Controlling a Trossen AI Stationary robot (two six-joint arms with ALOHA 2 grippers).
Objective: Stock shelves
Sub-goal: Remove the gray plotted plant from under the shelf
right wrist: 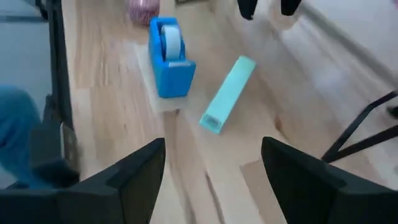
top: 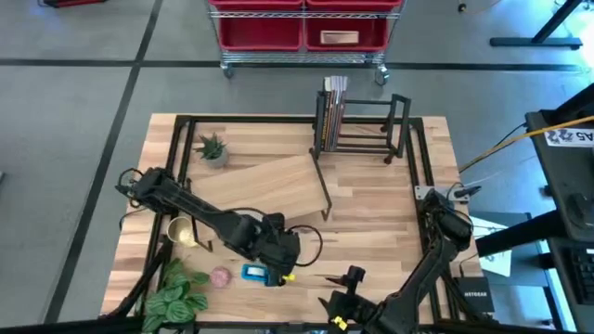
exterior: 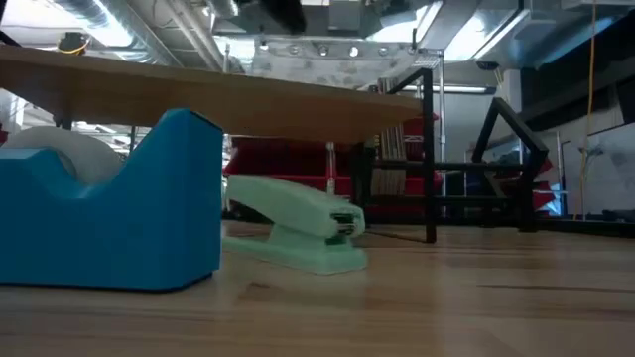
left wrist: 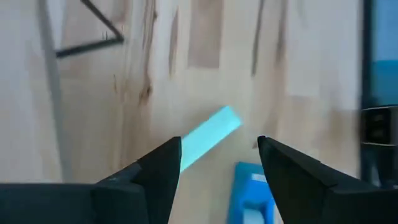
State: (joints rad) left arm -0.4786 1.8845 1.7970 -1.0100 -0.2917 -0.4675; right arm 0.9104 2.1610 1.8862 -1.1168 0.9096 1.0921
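Here the wood-topped shelf point(top: 278, 186) sits just beyond the open left end effector point(top: 281, 269).

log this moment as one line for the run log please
left gripper: open, above tape dispenser and stapler | right gripper: open, waiting near table's front edge | wood-topped shelf, book rack: untouched

Left end effector point(top: 278, 264) over blue tape dispenser point(top: 254, 273), wood-topped shelf point(top: 278, 186)

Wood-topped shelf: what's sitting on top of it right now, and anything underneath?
On top of the wood-topped shelf, there is nothing; a small potted plant stands on the table behind its left end. The space beneath is covered from above; the low view shows nothing clearly stored there.
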